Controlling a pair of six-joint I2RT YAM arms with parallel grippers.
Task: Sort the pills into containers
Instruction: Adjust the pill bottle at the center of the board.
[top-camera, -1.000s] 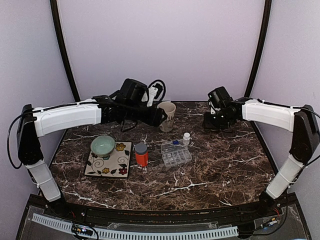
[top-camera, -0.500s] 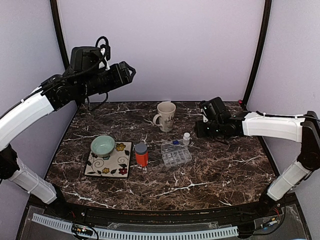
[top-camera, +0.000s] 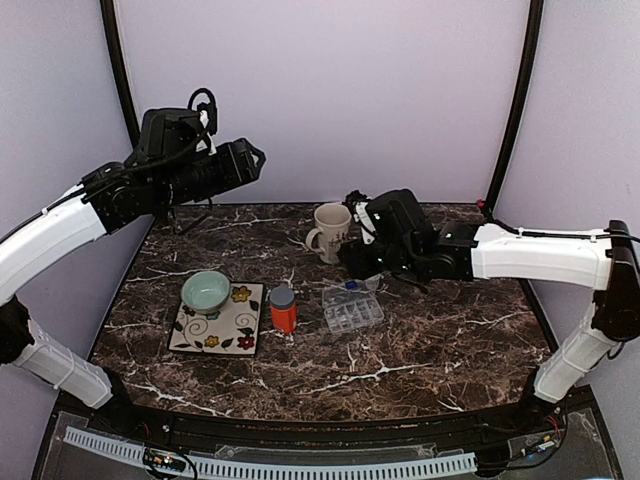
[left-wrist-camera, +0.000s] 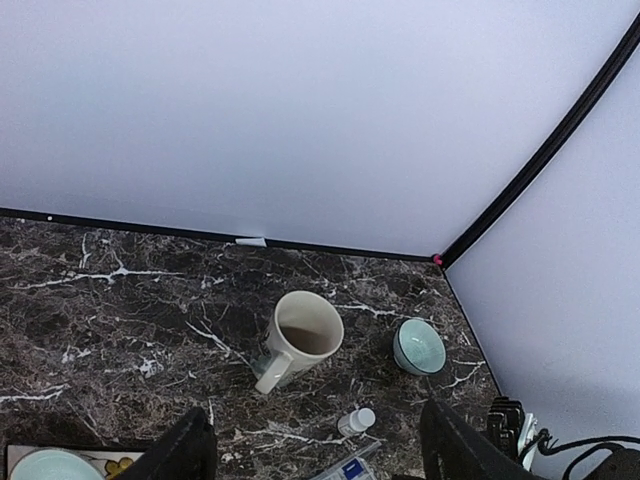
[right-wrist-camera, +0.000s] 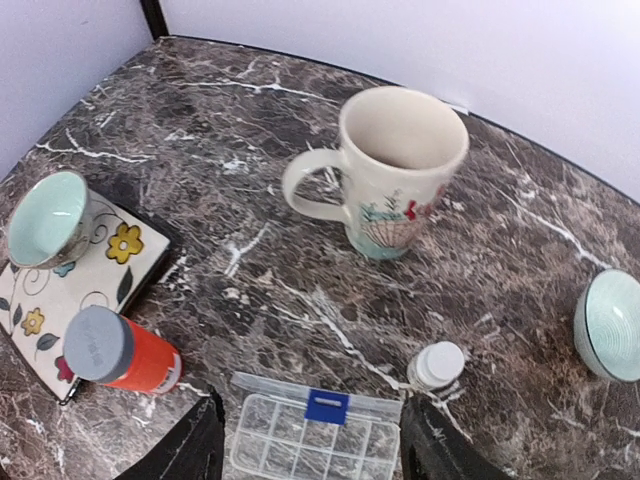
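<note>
Before the mug (right-wrist-camera: 400, 170), the organiser's compartments (right-wrist-camera: 300, 452) lie, contents unclear.

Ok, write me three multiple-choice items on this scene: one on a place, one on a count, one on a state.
1. The small white bottle stands: A) beside the organiser box; B) at the near edge; C) in the far left corner.
2. In the right wrist view the pale green bowls number: A) one; B) two; C) four.
3. The mug is: A) upright; B) on its side; C) upside down.

1 A: it stands by the box's far right corner.
2 B: one sits on the patterned tile, one at the picture's right edge.
3 A: its open mouth faces up.
</note>
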